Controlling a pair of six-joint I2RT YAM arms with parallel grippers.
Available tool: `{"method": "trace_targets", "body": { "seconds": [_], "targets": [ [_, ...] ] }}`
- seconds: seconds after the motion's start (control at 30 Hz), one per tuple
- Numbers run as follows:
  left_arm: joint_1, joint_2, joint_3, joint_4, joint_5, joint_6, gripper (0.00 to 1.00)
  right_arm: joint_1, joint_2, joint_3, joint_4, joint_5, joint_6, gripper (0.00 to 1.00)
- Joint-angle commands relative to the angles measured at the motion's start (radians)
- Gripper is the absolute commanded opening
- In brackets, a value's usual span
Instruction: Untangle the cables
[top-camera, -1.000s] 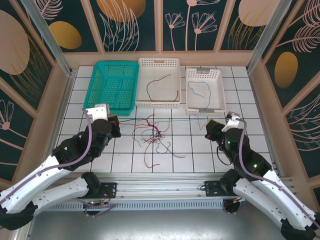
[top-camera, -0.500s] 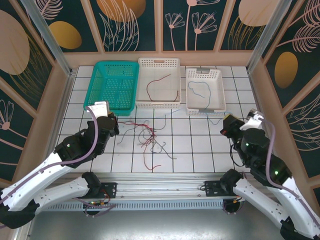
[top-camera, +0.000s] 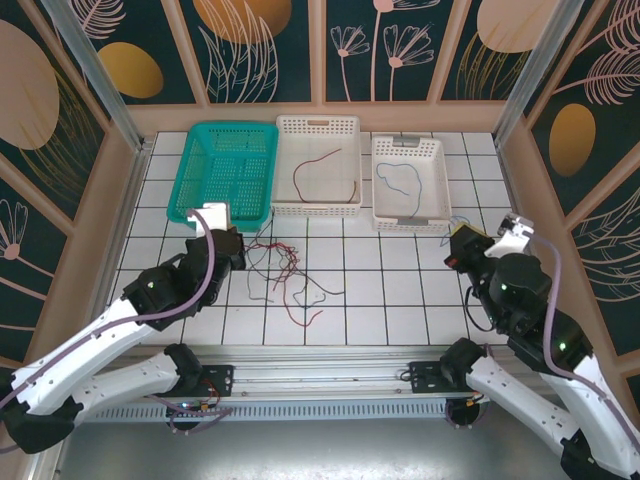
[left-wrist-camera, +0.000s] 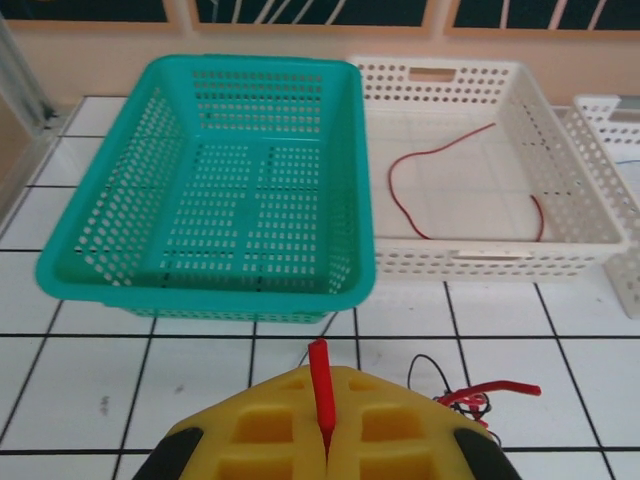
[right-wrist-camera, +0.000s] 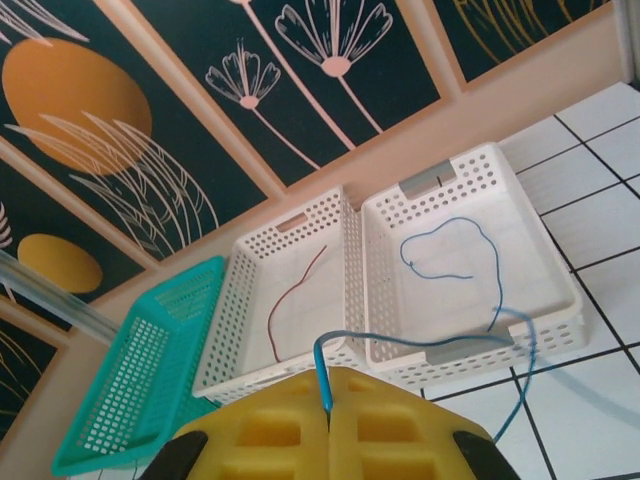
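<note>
The tangled cables (top-camera: 283, 268), thin red, black and pale wires, lie loose on the white tiles between my arms. In the top view my left gripper (top-camera: 229, 247) sits at their left edge, just below the teal basket. Its yellow fingers (left-wrist-camera: 268, 425) are shut on a red cable (left-wrist-camera: 320, 385) whose end sticks up between them; more of the tangle (left-wrist-camera: 468, 399) lies to its right. My right gripper (top-camera: 458, 246) is held off to the right, shut on a blue cable (right-wrist-camera: 322, 372). That cable arcs across the front of the right-hand white basket and hangs down.
Three baskets line the back: a teal basket (top-camera: 192, 172), a middle white basket (top-camera: 283, 165) holding one red cable (top-camera: 318, 163), and a right white basket (top-camera: 378, 186) holding one blue cable (top-camera: 398, 180). Wooden walls close in both sides.
My right gripper pulled right and back with the blue cable, which came away from the tangle. The left gripper barely moved, and the tangle drew in to the left.
</note>
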Motion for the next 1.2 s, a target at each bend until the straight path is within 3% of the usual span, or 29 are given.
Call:
{"method": "trace_targets", "body": {
  "seconds": [0.0,0.5,0.67,0.9,1.03,1.17],
  "targets": [
    [0.005,0.022,-0.002,0.089,0.073,0.013,0.0,-0.006,0.057,0.049,0.081,-0.024,-0.071,0.0],
    [0.004,0.039,-0.092,0.274,0.147,0.151,0.0,-0.025,0.339,0.253,0.243,-0.038,-0.226,0.0],
    [0.004,0.033,-0.11,0.284,0.145,0.157,0.0,-0.153,0.454,0.341,0.258,-0.193,-0.251,0.0],
    [0.004,0.026,-0.114,0.288,0.143,0.16,0.0,-0.475,0.633,0.423,0.295,-0.599,-0.192,0.0],
    [0.005,0.023,-0.115,0.285,0.145,0.161,0.0,-0.548,0.696,0.436,0.325,-0.678,-0.167,0.0],
    [0.004,0.023,-0.116,0.287,0.149,0.161,0.0,-0.562,0.754,0.431,0.345,-0.655,-0.163,0.0]
  ]
}}
